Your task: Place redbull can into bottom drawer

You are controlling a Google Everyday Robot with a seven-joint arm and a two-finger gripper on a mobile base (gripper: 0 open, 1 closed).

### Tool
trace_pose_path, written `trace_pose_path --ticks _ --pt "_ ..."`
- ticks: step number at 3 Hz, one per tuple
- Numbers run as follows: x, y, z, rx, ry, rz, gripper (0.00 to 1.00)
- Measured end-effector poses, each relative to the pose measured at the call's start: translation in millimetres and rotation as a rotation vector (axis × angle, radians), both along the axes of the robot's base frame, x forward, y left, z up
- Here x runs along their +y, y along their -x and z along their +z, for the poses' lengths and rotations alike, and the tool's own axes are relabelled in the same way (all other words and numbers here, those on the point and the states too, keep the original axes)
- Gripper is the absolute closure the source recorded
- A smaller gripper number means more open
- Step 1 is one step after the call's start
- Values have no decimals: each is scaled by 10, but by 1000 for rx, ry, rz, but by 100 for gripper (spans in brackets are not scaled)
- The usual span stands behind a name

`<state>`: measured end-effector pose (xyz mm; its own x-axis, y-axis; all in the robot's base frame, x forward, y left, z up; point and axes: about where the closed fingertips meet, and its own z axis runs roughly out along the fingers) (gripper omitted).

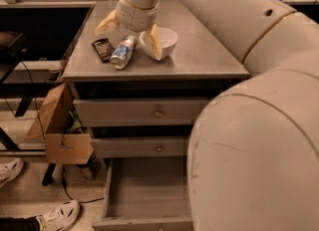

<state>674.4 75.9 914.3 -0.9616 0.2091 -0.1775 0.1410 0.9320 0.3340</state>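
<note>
Counts one redbull can [122, 52], one flat black packet [103, 49], one white bowl [168, 35], three grey drawers, two round knobs, one cardboard box [56, 125] and two white shoes [61, 215].

Shows a single gripper [130, 33], low over the grey cabinet top [209, 51], with two pale yellow fingers [107, 24] spread wide and gripping nothing. Comes in from the upper right as a thick white arm [249, 125], fills the right side of the view, then bends down at a ringed wrist so that the fingers point toward the cabinet top.

Finds the redbull can on its side just below the gap between the two fingers, tilted, on the cabinet top; cannot tell whether either finger touches it. Puts the black packet just beside the can, under the finger on the view's left. Sets the white bowl behind the other finger, which overlaps its near wall.

Places the bottom drawer [147, 187] well below the gripper, pulled out, grey floor showing. Leaves the two knobbed drawers between gripper and bottom drawer shut.
</note>
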Motion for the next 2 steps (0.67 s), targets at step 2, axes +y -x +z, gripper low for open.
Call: trace_pose_path --ticks 2 --pt "-123 -178 -205 36 11 -91 0"
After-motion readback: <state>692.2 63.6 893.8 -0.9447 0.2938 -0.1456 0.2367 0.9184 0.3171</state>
